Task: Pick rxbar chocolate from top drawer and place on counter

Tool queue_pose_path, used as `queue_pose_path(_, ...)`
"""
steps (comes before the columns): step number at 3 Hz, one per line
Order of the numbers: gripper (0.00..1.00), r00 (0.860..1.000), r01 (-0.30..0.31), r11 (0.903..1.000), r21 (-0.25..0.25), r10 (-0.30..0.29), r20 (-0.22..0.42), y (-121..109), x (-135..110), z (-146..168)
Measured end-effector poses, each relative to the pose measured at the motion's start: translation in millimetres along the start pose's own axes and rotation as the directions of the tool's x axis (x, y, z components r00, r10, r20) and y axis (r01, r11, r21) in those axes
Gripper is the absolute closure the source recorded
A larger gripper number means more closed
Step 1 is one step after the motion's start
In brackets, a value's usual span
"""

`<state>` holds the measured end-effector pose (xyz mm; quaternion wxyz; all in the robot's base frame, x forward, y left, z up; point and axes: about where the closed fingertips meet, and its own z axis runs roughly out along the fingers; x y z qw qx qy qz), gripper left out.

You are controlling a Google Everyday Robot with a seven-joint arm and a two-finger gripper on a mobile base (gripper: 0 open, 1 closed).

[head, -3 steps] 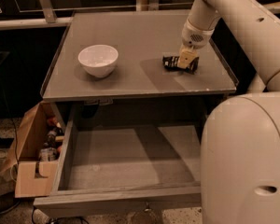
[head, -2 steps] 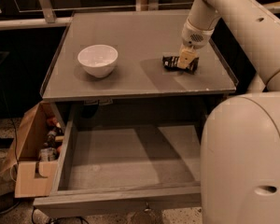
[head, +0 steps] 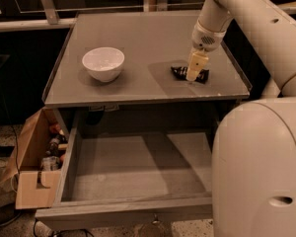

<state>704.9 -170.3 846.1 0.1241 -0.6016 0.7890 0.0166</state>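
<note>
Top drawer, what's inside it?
Only bare grey bottom shows in the top drawer; the robot body hides its right end. The rxbar chocolate lies on the counter, under the gripper.

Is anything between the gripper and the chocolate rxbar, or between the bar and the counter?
Nothing visible. The gripper is right at the rxbar chocolate, which already lies on the counter near its front right corner. The white bowl stands apart, on the counter's left side.

Black-wrapped rxbar chocolate (head: 178,72) lies flat on counter (head: 148,43), at 4 o'clock from its centre, near the front edge. gripper (head: 192,77) down over the bar's middle. top drawer (head: 133,172) at 6 o'clock below counter, pulled open, flat grey bottom showing.
</note>
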Motion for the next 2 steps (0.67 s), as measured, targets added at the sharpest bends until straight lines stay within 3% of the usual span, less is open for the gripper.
queue_pose_path(1,0.00,1.000,0.000,1.0000,0.000,0.000,0.000,0.0,0.0,0.0)
queue_pose_path(2,0.00,1.000,0.000,1.0000,0.000,0.000,0.000,0.0,0.0,0.0)
